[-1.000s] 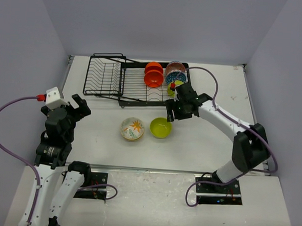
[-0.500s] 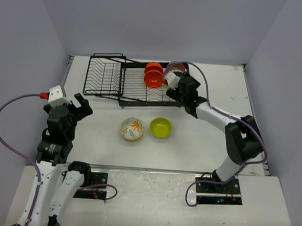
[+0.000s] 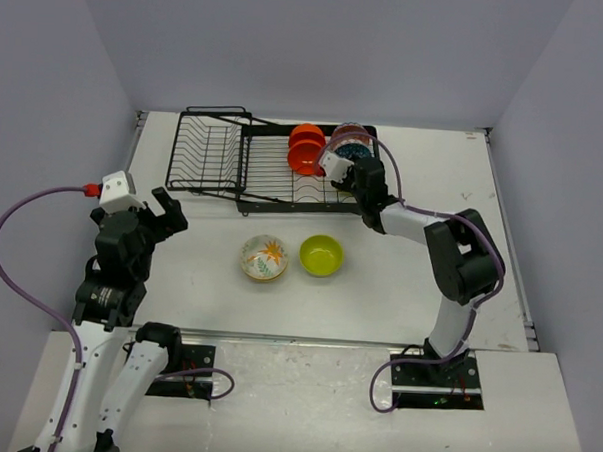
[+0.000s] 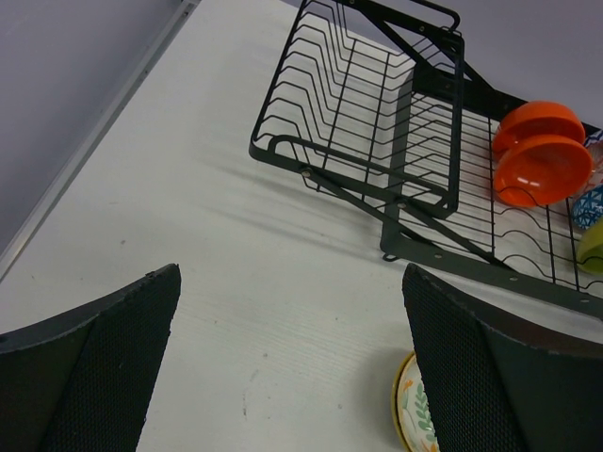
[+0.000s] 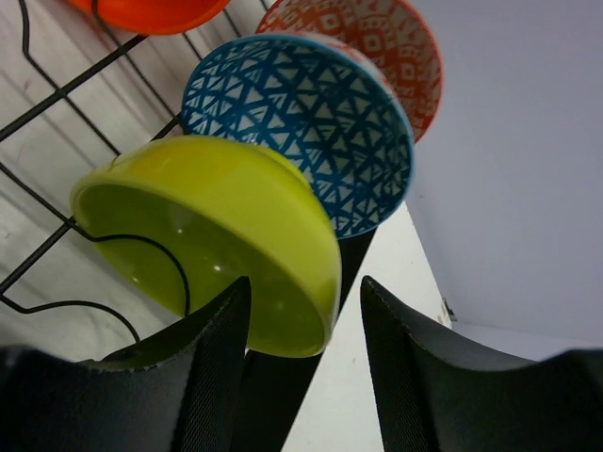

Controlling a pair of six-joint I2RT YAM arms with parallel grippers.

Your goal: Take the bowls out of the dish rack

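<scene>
1. Right claw — fingers apart — straddles the rim of the lime bowl standing in the dish rack, seemingly not yet gripping.
2. Next — close, then lift it out.
3. Left claw hangs apart, idle.

Right end effector: moving off the white counter, away from the loose lime green round bowl, and reaching into the right end of the black wire dish rack.
Its fingers: now straddling, spread apart, the rim of the racked lime green bowl.
Right elbow: folding in toward the rack.
Left end effector: holding still.
</scene>
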